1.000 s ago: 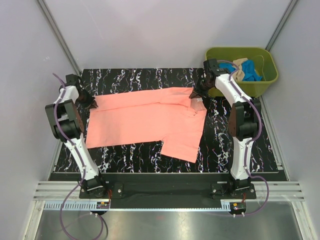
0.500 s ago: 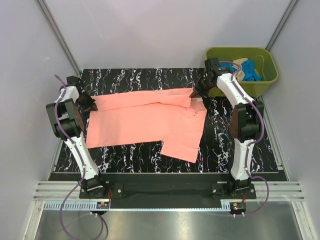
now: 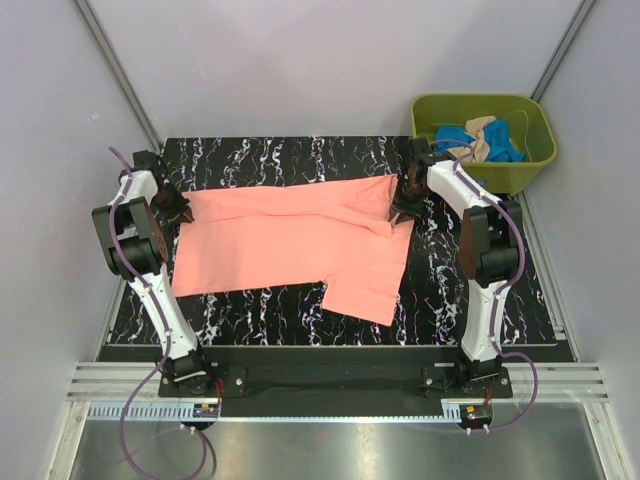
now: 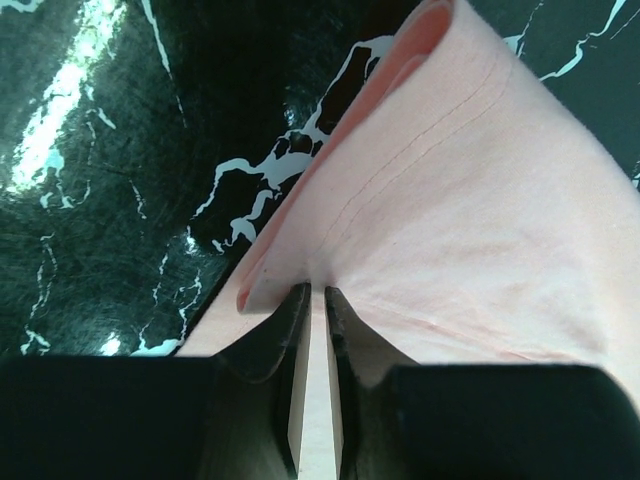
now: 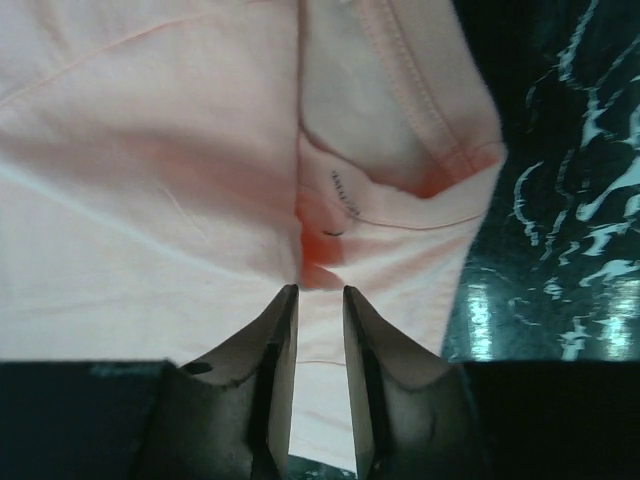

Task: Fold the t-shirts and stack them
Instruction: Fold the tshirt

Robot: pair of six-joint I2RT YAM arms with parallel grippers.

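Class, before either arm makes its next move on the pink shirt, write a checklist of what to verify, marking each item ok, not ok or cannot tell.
1. Left gripper clamped on the salmon-pink t-shirt: ok, it pinches a raised edge.
2. Right gripper holding cloth: cannot tell; its jaws stand slightly apart near the collar.
3. Shirt wholly on the table: ok.
4. Shirt lying flat: not ok; its far edge is doubled over.
5. Blue t-shirt and beige t-shirt out of the way in the tub: ok.
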